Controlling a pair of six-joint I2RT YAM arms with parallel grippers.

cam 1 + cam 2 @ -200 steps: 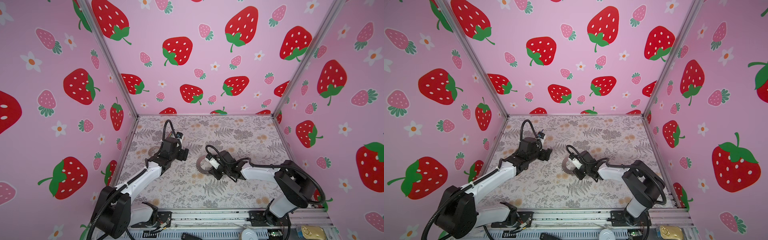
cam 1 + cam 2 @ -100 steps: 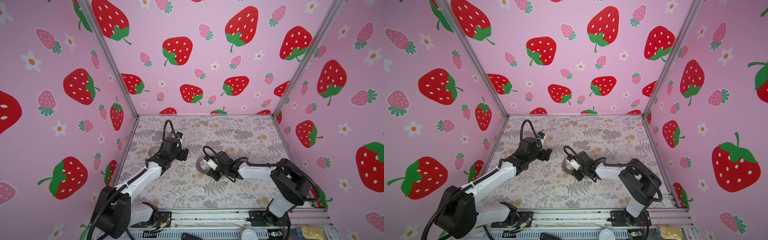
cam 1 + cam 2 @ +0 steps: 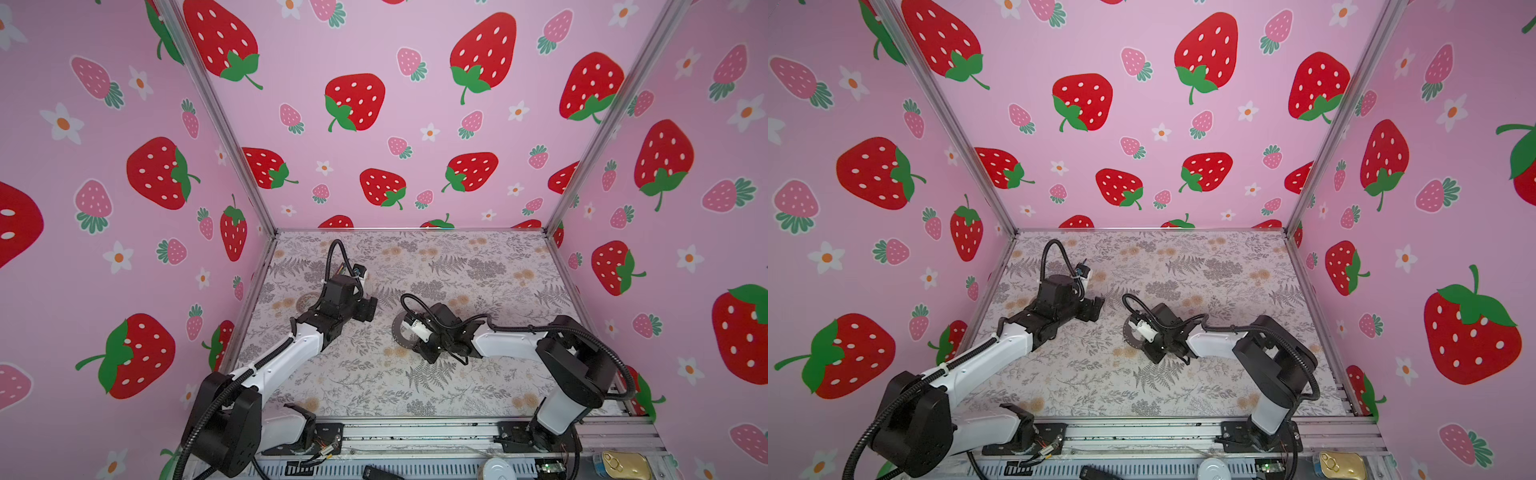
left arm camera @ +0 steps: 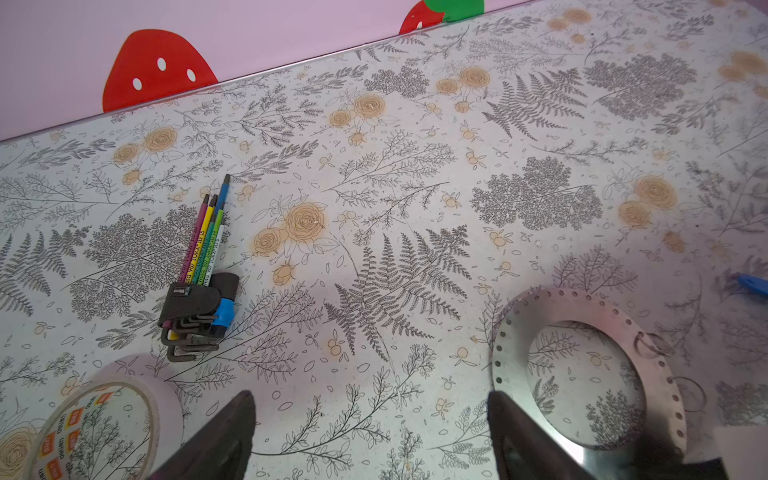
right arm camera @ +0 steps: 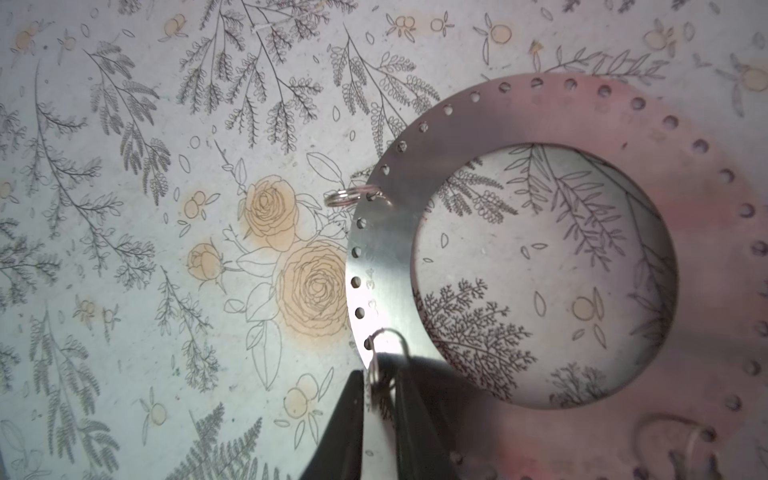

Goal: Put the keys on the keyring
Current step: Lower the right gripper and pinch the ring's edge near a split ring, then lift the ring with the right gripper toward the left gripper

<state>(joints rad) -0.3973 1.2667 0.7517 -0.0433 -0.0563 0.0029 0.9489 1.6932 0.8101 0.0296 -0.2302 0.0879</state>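
Observation:
The keyring [image 5: 378, 257] is a wide flat grey metal ring with small holes round its rim, lying mid-table in both top views [image 3: 398, 332] [image 3: 1128, 334]. Small wire split rings [image 5: 345, 197] hang from its holes. My right gripper [image 5: 380, 382] is closing at the keyring's rim, with one split ring between its tips [image 3: 415, 343]. My left gripper [image 4: 374, 436] is open and empty just left of the keyring [image 4: 511, 332]; it shows in both top views [image 3: 368, 309] [image 3: 1094, 309]. Of the keys, only a blue tip [image 4: 752, 284] shows beyond the ring.
A set of coloured hex keys in a black holder [image 4: 195, 291] and a roll of tape [image 4: 104, 415] lie on the floral table beside my left gripper. Pink strawberry walls [image 3: 374, 124] enclose the table on three sides.
My right gripper has shifted a little at the keyring and its jaws have narrowed around a split ring. The left arm has stayed still and open.

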